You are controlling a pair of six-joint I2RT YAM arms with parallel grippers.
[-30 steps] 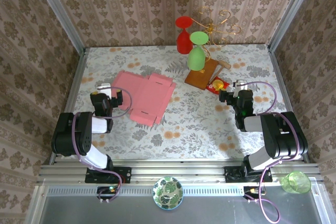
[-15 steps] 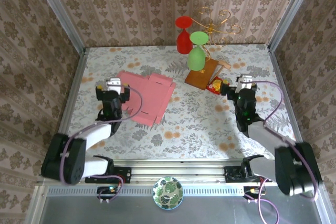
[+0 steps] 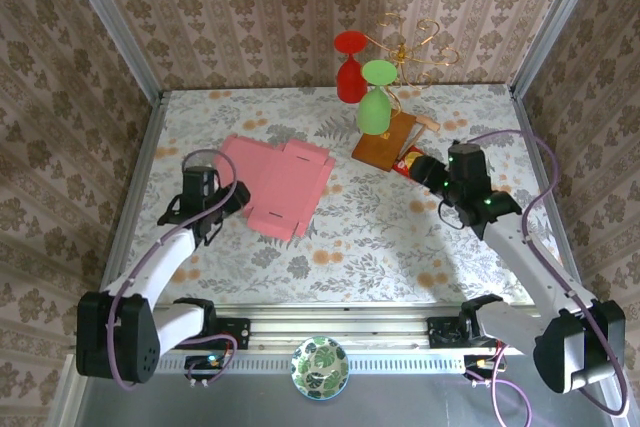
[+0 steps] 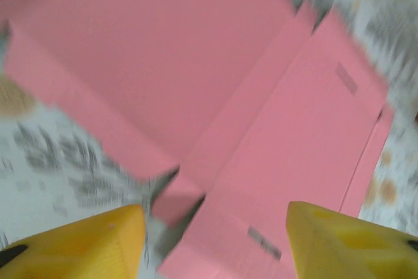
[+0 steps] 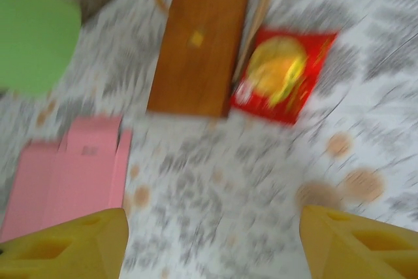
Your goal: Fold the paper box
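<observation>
Paper box [image 3: 275,182] lies just ahead of left jaws.

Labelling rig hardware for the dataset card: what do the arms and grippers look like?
Both match: left arm and right arm have black joint housings and white links, each trailed by a looping lilac cable. The left gripper and right gripper have yellow fingers. Small green lights glow on the right wrist.

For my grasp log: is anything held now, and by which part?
Nothing is held; left gripper, by the paper box, and right gripper are both open.
</observation>
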